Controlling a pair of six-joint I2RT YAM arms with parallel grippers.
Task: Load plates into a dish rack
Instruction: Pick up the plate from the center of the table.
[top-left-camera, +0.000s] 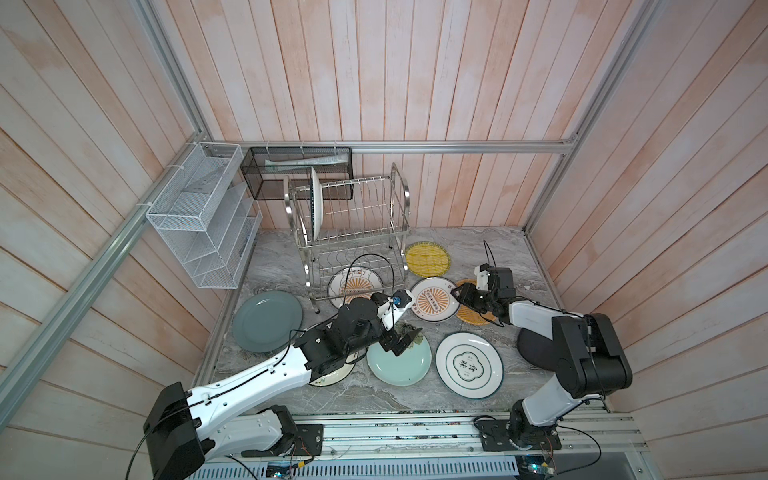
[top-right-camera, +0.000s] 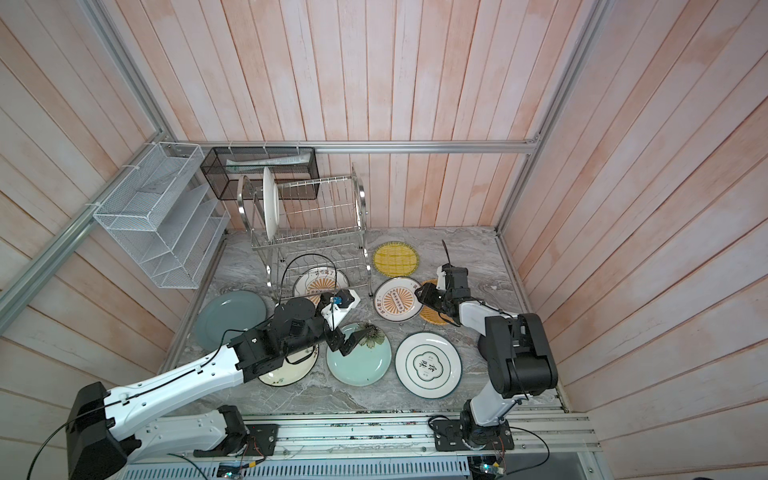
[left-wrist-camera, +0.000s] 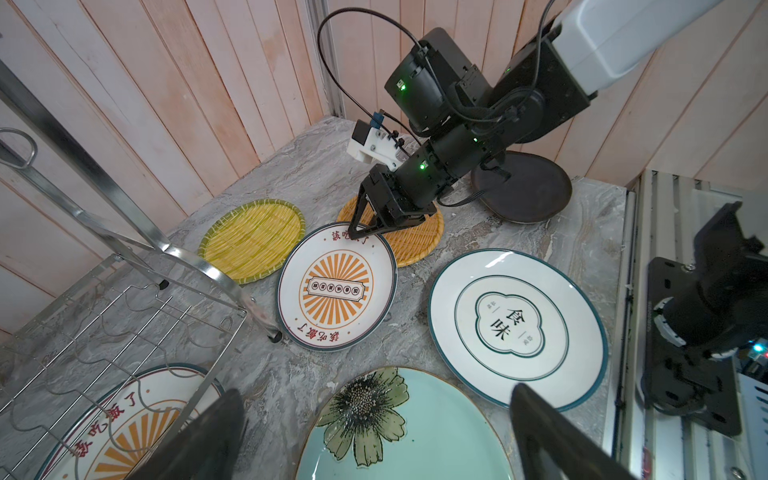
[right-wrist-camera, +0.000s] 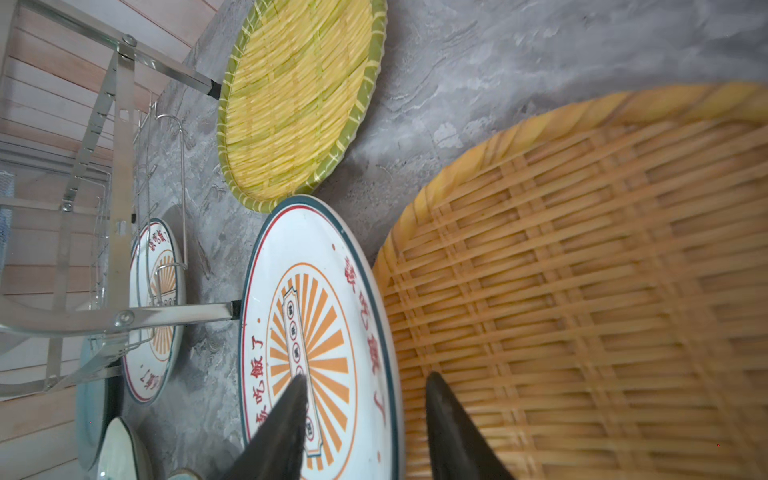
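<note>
Setting: a grey marbled worktop (top-left-camera: 419, 401) in a corner of pink-planked walls, shown in both top views.
Dish rack: the dish rack (top-left-camera: 353, 226) stands at the back of the worktop. One white plate (top-left-camera: 316, 203) stands on edge near the left end of its upper tier.
Sunburst plate A (top-left-camera: 353, 286): lies flat on the worktop beneath the wires of the rack's lower tier.
Sunburst plate B (top-left-camera: 432, 304): lies just right of the rack, with its rim resting on the edge of the orange woven plate (left-wrist-camera: 419, 245).
Right gripper (right-wrist-camera: 365, 415): sits astride the rim of sunburst plate B, one finger over its face and the other over the orange woven plate. The jaws are partly spread, and the right wrist view shows a gap on each side of the rim.
Left gripper (left-wrist-camera: 376, 390): hovers above the pale blue floral plate (top-left-camera: 399, 368), jaws spread wide.
Other plates, flat on the worktop: yellow woven plate (top-left-camera: 428, 258); grey plate (top-left-camera: 268, 321); lettered white plate (top-left-camera: 469, 365); black plate (left-wrist-camera: 536, 195), partly under the right arm; cream plate (top-left-camera: 332, 376), mostly hidden under the left arm.
Wall fittings: white mesh basket (top-left-camera: 199, 224) and black mesh box (top-left-camera: 291, 174), hung left of and behind the rack.
</note>
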